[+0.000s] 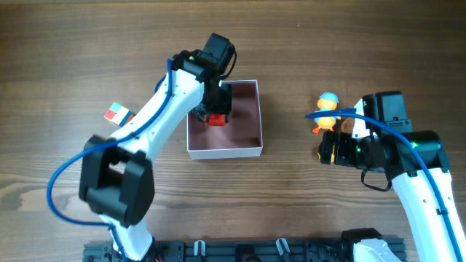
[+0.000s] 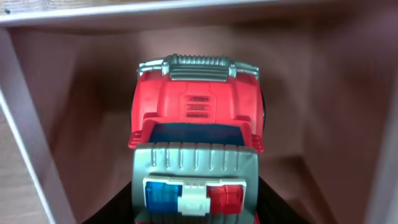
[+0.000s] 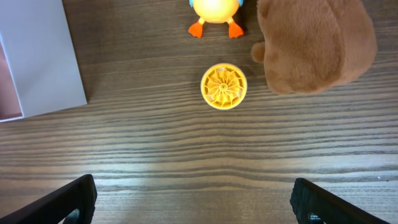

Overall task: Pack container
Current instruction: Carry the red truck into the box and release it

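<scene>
Filling left wrist view: red toy truck [image 2: 198,118], inside container [image 1: 226,153] at table [image 1: 73,44] centre. Left jaws' hold: the red toy truck. Right jaws: spread wide, empty, at 3 o'clock from container. Judged light, thin-walled, crushable; best taken by opposite walls.

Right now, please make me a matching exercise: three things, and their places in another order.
1. small yellow ribbed disc
2. red, white and blue square block
3. red plastic toy truck

A. inside the square white cardboard box
B. on the wooden table, near the orange toy duck's feet
C. on the table beside the white left arm, outside that box

Pairs: 1-B, 2-C, 3-A.
</scene>
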Tool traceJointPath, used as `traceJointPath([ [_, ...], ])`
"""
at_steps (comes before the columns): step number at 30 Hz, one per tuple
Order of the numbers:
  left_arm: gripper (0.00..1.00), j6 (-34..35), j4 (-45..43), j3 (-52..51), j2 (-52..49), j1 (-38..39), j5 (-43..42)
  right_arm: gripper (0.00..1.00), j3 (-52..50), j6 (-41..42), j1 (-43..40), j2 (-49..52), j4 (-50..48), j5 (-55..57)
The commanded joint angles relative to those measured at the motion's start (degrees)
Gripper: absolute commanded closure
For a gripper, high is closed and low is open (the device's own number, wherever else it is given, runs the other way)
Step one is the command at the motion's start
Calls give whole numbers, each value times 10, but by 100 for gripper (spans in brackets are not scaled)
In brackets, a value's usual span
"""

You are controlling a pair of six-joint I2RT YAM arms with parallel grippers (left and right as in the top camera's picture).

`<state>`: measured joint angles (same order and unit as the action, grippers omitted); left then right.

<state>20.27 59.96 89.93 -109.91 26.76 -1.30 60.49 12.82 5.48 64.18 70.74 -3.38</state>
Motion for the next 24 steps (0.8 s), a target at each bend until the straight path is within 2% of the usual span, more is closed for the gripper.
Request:
traceJointPath([
  [1, 96, 10, -23, 0, -24, -30, 40, 0, 10, 7, 1, 2, 2, 10],
  [5, 89, 10, -28, 0, -34, -45, 44, 0, 10, 7, 1, 2, 5, 10],
  [6, 74, 10, -28, 0, -34, -45, 44, 0, 10, 7, 1, 2, 7, 10],
  [9, 53, 10, -28, 0, -34, -42, 37, 0, 10, 7, 1, 2, 8, 10],
  [12, 37, 10, -28, 0, -34, -40, 37, 0, 10, 7, 1, 2, 8, 10],
  [15, 31, 10, -24, 0, -34, -40, 38, 0, 10, 7, 1, 2, 8, 10],
  [19, 33, 10, -16, 2, -28, -40, 37, 0, 10, 7, 1, 2, 8, 10],
  [21, 33, -7, 10, 30, 7, -38, 38, 0, 10, 7, 1, 2, 7, 10],
  [24, 23, -21, 51, 88, 82, -32, 89, 0, 10, 7, 1, 2, 7, 10],
])
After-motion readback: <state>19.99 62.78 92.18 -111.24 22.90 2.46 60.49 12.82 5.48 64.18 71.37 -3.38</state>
